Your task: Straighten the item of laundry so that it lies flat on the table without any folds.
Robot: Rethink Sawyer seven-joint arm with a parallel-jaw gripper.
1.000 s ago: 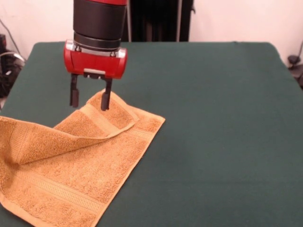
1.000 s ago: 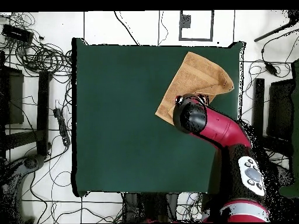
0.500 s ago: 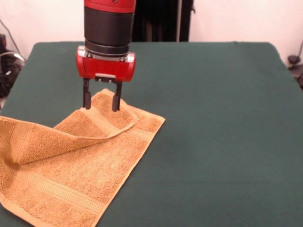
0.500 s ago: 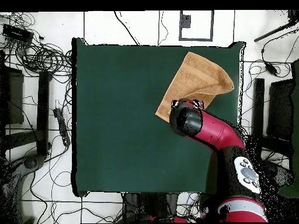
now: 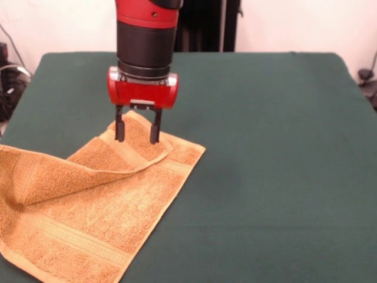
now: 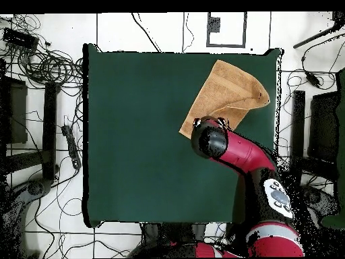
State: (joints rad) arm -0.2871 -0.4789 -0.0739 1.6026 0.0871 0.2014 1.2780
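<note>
The golden-orange towel (image 5: 88, 200) lies at the front view's lower left on the dark green table (image 5: 265, 147), with one corner flap folded over onto itself so a diagonal fold crosses it. My gripper (image 5: 138, 133) hangs open just above that folded flap, its two fingers straddling the flap's far tip, with nothing held between them. In the overhead view the towel (image 6: 226, 91) sits near the table's (image 6: 148, 135) upper right corner, and the arm's head covers its lower end, hiding the gripper itself.
The towel's left part reaches the table's edge in the front view. Cables (image 6: 47, 67) and dark equipment lie on the floor around the table in the overhead view. A black stand (image 5: 200, 23) rises behind the table.
My gripper has moved right in the front view, from beside the flap's left edge to over the flap's tip, and stayed open. The towel has not moved.
</note>
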